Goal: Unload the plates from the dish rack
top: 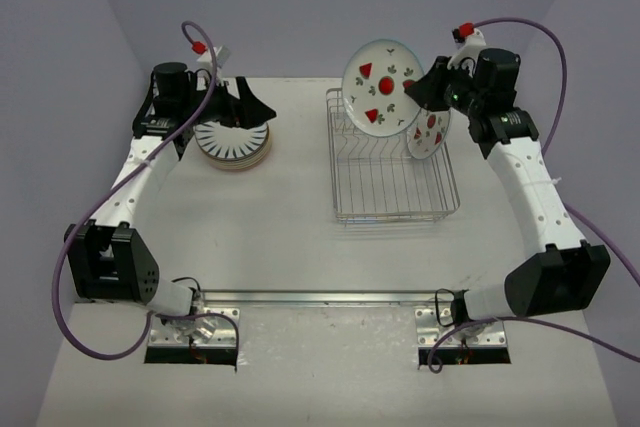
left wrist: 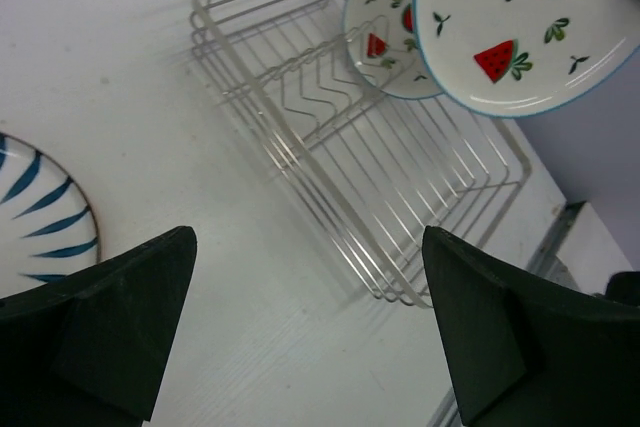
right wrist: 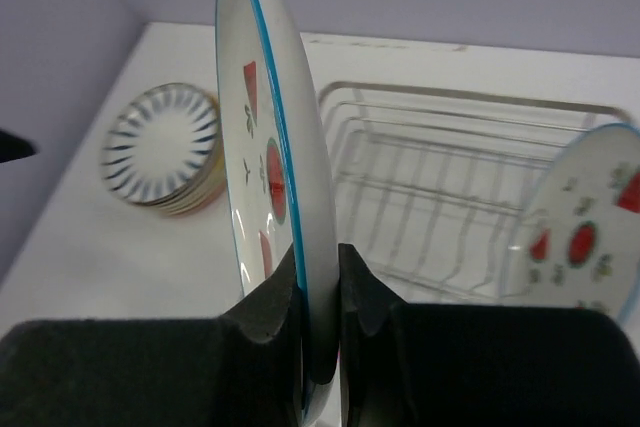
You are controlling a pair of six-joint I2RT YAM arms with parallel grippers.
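Hard to see: the stack of plates (top: pixel 233 144) shows only its striped top plate (right wrist: pixel 163 142) clearly. The ones beneath are just rims, so the count in the pile cannot be told. From above, the left gripper (top: pixel 247 107) covers the stack's far edge.
Cut off: in the left wrist view the striped top plate is sliced by the frame's left edge. Overhead, the second fruit plate (top: pixel 430 132) sits partly behind the right gripper (top: pixel 435 87).
Fruit plates: two, one up in the air and one in the rack.
Lifted fruit plate (top: pixel 380 87): raised over the far end of the dish rack (top: pixel 393 162), close to upright.
Right gripper: clamped on the lifted fruit plate's rim, one finger on each face.
Second fruit plate: standing tilted at the rack's far right corner.
Left gripper: spread wide, nothing between its fingers, hovering over the stack.
Stack: one pile, on the table (top: pixel 290 237) at its far left, well apart from the rack.
Dish rack: one, with bare wires everywhere but that far right corner.
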